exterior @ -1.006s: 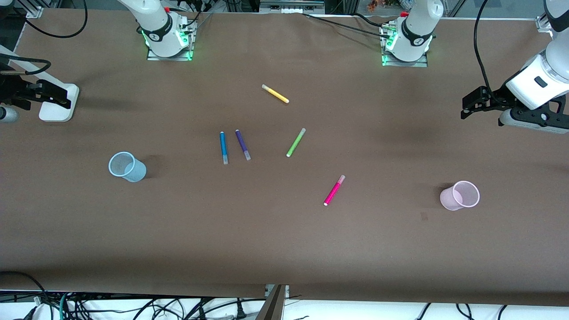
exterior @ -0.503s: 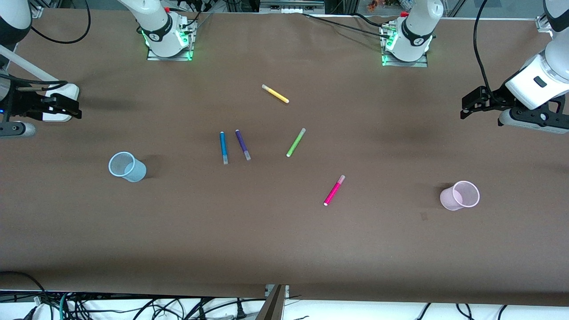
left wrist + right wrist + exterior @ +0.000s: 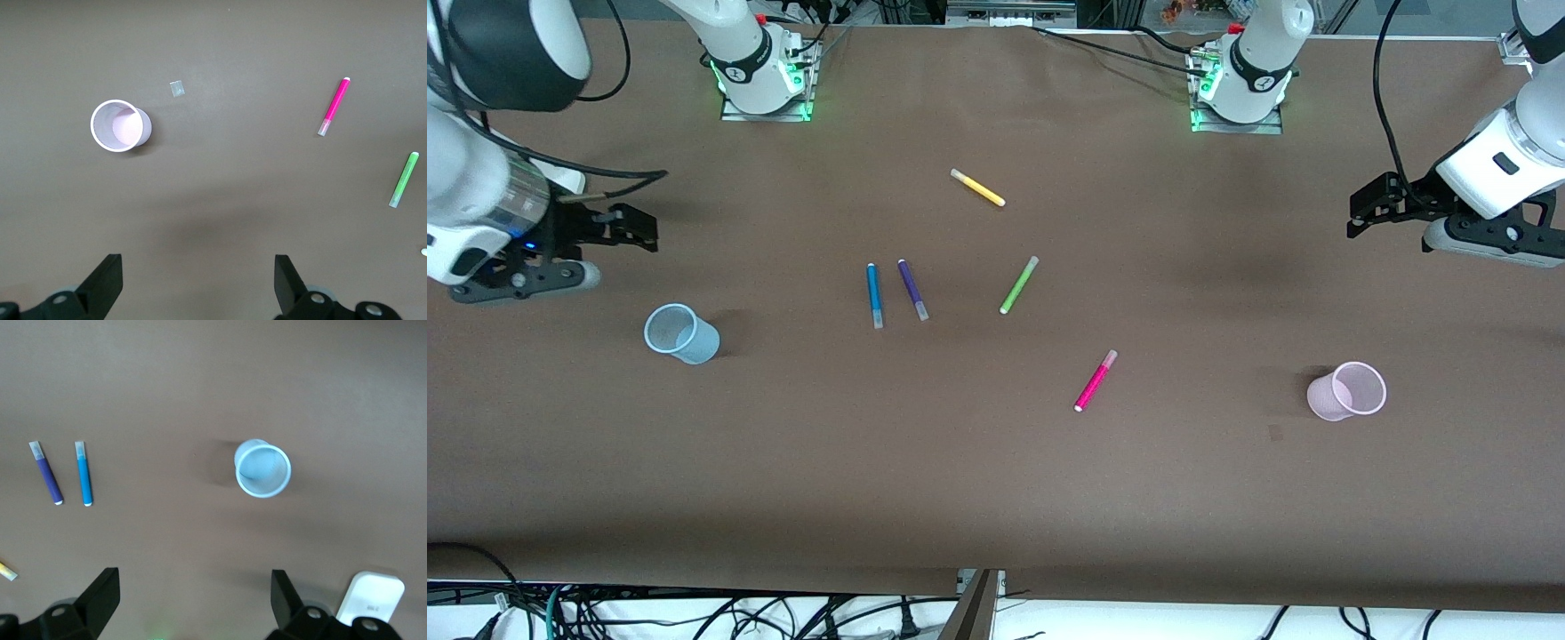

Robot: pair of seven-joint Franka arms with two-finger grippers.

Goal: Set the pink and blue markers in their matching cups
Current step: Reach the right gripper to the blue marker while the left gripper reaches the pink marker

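Note:
The blue marker lies mid-table beside a purple pen. The pink marker lies nearer the front camera. The light blue cup stands upright toward the right arm's end, and the pale pink cup stands toward the left arm's end. My right gripper is open and empty over bare table by the blue cup. Its wrist view shows the blue cup and blue marker. My left gripper is open and empty over the left arm's end. Its wrist view shows the pink cup and pink marker.
A green pen and a yellow pen lie mid-table, farther from the front camera than the pink marker. A white block sits by the right arm's end. A small pale scrap lies near the pink cup.
My right arm has swung in over the table toward the blue cup. My left gripper has barely moved. The markers and cups have not moved.

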